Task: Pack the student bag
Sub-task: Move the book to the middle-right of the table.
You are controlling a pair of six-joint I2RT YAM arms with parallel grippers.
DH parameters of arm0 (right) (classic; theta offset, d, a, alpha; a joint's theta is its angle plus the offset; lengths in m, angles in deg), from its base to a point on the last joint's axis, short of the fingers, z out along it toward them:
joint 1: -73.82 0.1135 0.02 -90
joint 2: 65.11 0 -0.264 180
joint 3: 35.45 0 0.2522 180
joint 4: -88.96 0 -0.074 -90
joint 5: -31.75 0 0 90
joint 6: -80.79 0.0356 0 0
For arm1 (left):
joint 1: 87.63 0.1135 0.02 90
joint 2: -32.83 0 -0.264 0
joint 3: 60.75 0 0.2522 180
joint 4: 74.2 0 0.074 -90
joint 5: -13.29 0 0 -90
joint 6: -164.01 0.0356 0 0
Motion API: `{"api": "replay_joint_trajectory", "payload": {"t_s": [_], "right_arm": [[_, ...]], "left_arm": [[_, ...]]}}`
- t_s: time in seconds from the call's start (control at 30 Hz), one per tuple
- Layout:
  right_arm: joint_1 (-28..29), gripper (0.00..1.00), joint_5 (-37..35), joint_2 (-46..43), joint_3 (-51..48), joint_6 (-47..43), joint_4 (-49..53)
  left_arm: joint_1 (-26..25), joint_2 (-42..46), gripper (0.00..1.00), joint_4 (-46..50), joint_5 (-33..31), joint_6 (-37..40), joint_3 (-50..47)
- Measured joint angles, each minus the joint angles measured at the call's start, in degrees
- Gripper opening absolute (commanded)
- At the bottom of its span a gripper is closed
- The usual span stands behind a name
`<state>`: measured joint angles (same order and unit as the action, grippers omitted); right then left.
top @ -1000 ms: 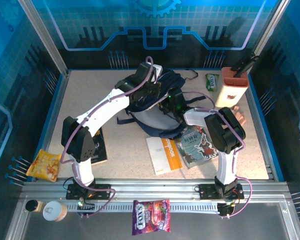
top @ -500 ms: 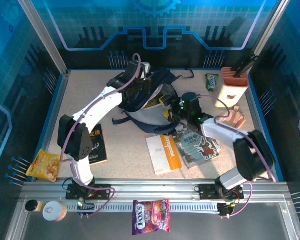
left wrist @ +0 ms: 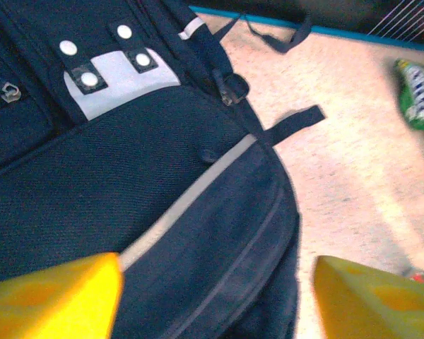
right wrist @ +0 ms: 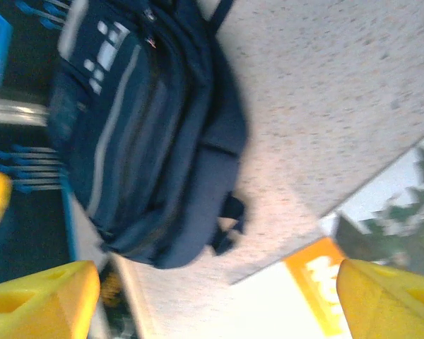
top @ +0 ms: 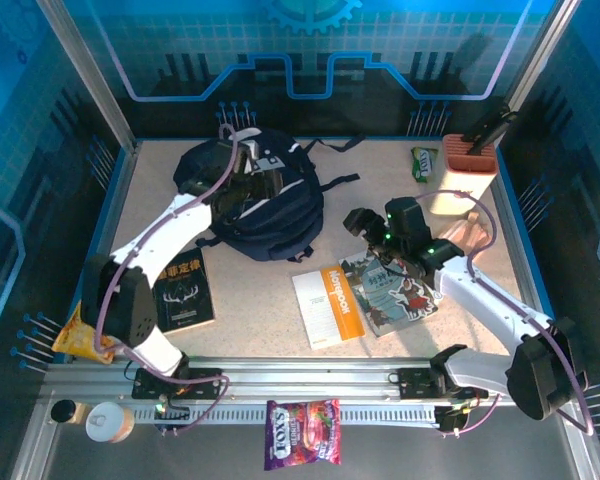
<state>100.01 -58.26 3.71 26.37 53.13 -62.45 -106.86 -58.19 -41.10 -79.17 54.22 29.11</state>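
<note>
- Student bag lies far-left on the surface.
- Left gripper hovers over it, jaws wide, empty; right gripper likewise open and empty, but near the magazine.
- Notebook, magazine and black book lie outside the bag: packing looks unfinished.

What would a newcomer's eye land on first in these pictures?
The big navy student bag lying toward the far left of the table, with the left pincer open just above it. Next, the orange notebook and illustrated booklet near the front, by the open right pincer.
</note>
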Motion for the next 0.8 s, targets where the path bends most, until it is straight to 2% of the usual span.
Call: {"api": "replay_joint_trajectory", "payload": {"t_s": [0.13, 0.37, 0.57, 0.8], "right_arm": [[0.6, 0.91, -2.8, 3.7, 4.0, -11.9, 6.8], [1.8, 0.92, -7.0, 11.8, 8.7, -27.0, 16.6], [-0.3, 0.92, -3.0, 15.7, 8.6, -30.0, 17.9], [-5.1, 0.9, 3.6, 21.2, 6.8, -26.1, 11.5]], "left_arm": [[0.1, 4.6, 0.98, -1.8, 0.2, -2.8, -4.0], [1.3, 9.0, 0.99, -4.8, 0.6, -4.7, -9.5], [1.8, 9.3, 0.99, -5.9, 2.3, -4.8, -10.1], [1.9, 9.3, 0.99, -6.5, 5.2, -4.7, -10.2]]}}
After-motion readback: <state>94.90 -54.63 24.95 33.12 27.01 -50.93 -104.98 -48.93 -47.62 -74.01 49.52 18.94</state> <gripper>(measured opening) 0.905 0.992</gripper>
